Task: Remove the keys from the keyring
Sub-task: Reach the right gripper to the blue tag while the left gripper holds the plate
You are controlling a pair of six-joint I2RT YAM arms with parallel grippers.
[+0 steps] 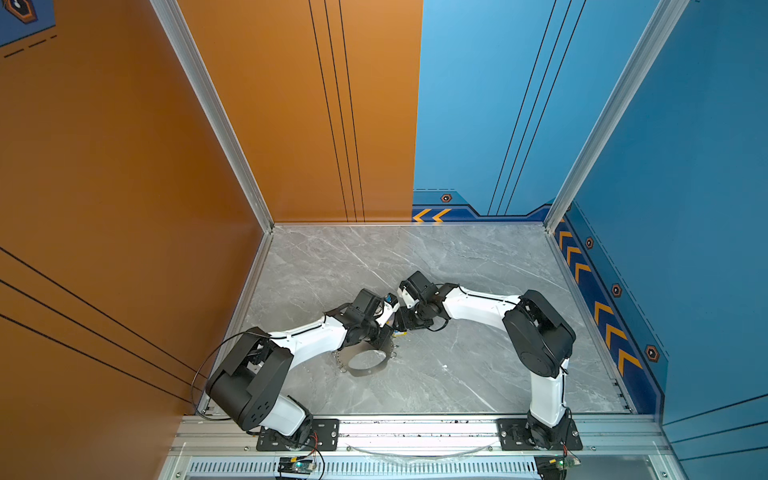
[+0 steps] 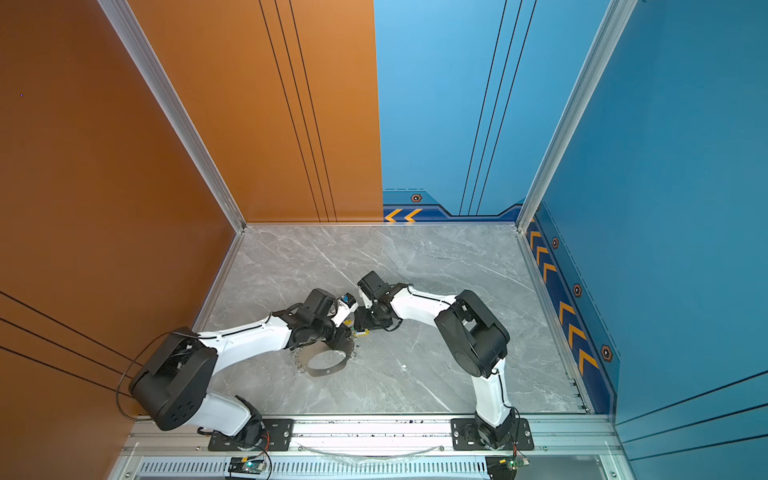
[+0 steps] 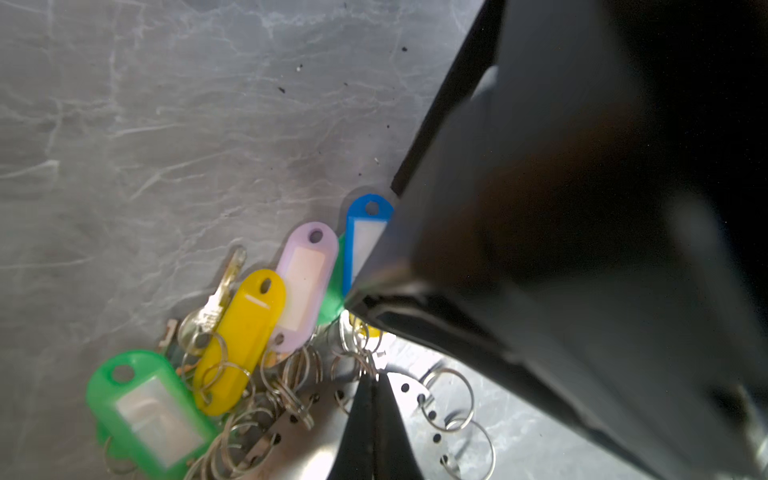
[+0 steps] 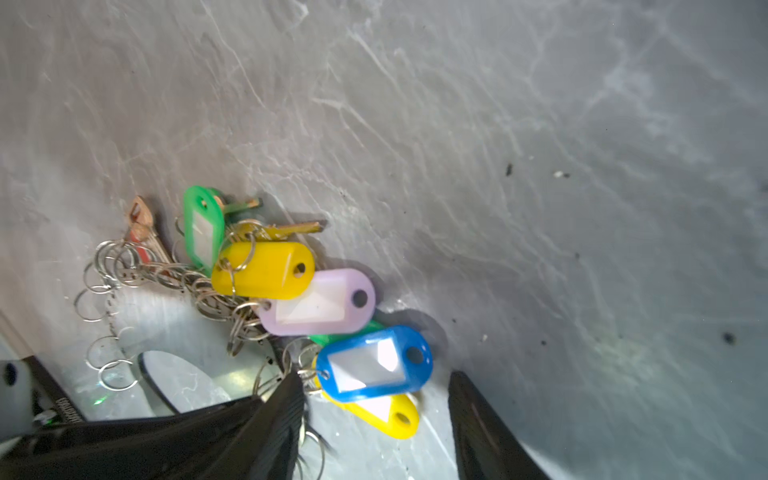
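The keyring (image 1: 365,368) (image 2: 326,368), a flat grey hoop edged with small split rings, lies on the marble left of centre. My left gripper (image 1: 384,338) (image 3: 376,376) is shut on its perforated rim (image 3: 415,388). The keys fan out from the far edge with green (image 3: 145,411), yellow (image 3: 241,336), pink (image 3: 305,282) and blue (image 3: 365,241) tags and a silver key (image 3: 220,299). My right gripper (image 1: 401,328) (image 4: 376,374) stands open just over the bunch. The blue tag (image 4: 374,363) and a second yellow tag (image 4: 390,415) lie between its fingers (image 4: 291,399), untouched.
The right gripper's black body (image 3: 582,208) fills one side of the left wrist view. An orange wall (image 1: 124,208) closes the left side and a blue wall (image 1: 685,208) the right. An aluminium rail (image 1: 415,428) runs along the front edge. Bare marble (image 1: 457,365) lies right of the hoop.
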